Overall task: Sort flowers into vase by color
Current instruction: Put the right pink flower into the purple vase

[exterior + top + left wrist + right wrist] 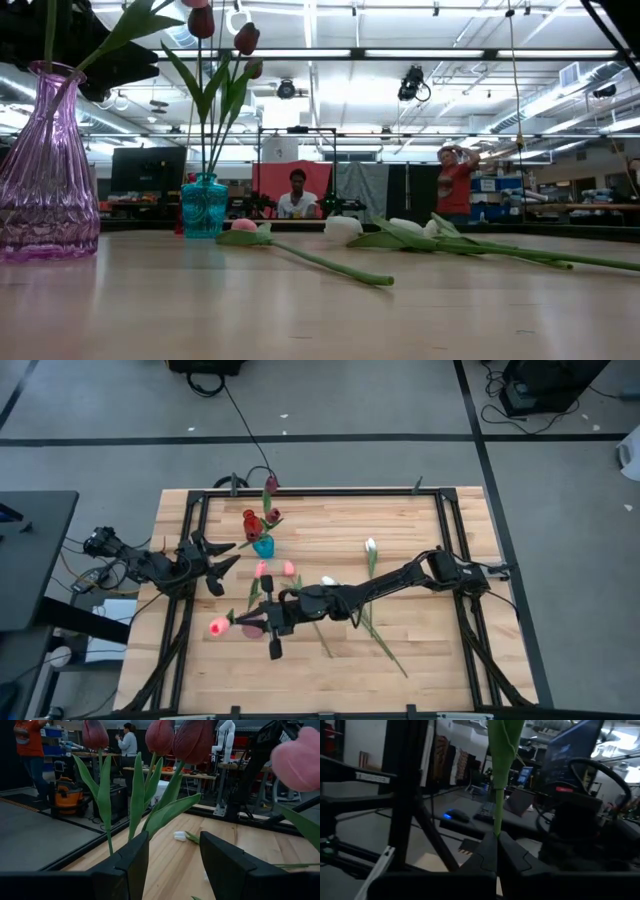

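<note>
Right wrist view: a green stem (496, 795) is pinched in the closed right hand (496, 851), its pink flower (219, 626) lifted over the counter (420, 660). Light and floppy, stems are best gripped midway. Left hand (172, 865) is seen open, empty, beside the blue vase (263, 546).

Overhead camera is looking straight down; low camera is facing level across the table (420, 650), sharing the teal vase (263, 546) at 11 o'clock.
</note>
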Controlling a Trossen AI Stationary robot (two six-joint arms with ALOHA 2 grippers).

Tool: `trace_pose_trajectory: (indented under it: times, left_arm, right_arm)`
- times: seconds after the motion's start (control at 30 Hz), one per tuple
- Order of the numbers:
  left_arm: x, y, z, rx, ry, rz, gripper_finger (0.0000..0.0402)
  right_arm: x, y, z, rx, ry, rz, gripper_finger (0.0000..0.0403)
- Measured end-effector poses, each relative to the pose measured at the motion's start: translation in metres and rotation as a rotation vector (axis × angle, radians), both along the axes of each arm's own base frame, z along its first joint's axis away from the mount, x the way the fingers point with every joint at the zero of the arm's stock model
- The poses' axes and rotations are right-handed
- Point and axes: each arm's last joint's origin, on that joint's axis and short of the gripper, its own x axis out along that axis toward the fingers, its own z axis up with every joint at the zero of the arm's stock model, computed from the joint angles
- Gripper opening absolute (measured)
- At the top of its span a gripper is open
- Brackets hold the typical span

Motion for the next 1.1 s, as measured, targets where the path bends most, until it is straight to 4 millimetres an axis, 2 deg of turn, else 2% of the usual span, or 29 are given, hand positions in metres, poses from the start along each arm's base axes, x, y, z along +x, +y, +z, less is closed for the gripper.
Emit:
trace_pose_trajectory:
  times: [0.3, 0.5, 0.73, 0.87, 0.97, 1.1]
  left_arm:
    - [0.0, 0.0, 0.0, 0.0, 0.001, 0.0, 0.0182]
    - [0.0, 0.0, 0.0, 0.001, 0.002, 0.0, 0.0182]
    - [0.0, 0.0, 0.0, 0.0, 0.001, 0.0, 0.0182]
    - [0.0, 0.0, 0.0, 0.001, 0.001, -0.001, 0.0182]
    - [0.0, 0.0, 0.0, 0.001, 0.001, 0.0, 0.0182]
    - [0.0, 0.0, 0.0, 0.001, 0.001, 0.0, 0.0182]
  right_arm:
    - [-0.003, -0.004, 0.013, 0.024, -0.049, 0.011, 0.0007]
    - [-0.003, -0.004, 0.013, 0.016, -0.042, 0.003, 0.0007]
    - [0.001, -0.014, 0.003, 0.006, 0.018, -0.013, 0.0007]
    - [0.002, -0.023, -0.009, 0.064, 0.062, -0.019, 0.0012]
    - [0.002, -0.027, -0.019, 0.128, 0.137, -0.024, 0.003]
    - [0.002, -0.032, -0.034, 0.195, 0.311, -0.036, 0.0079]
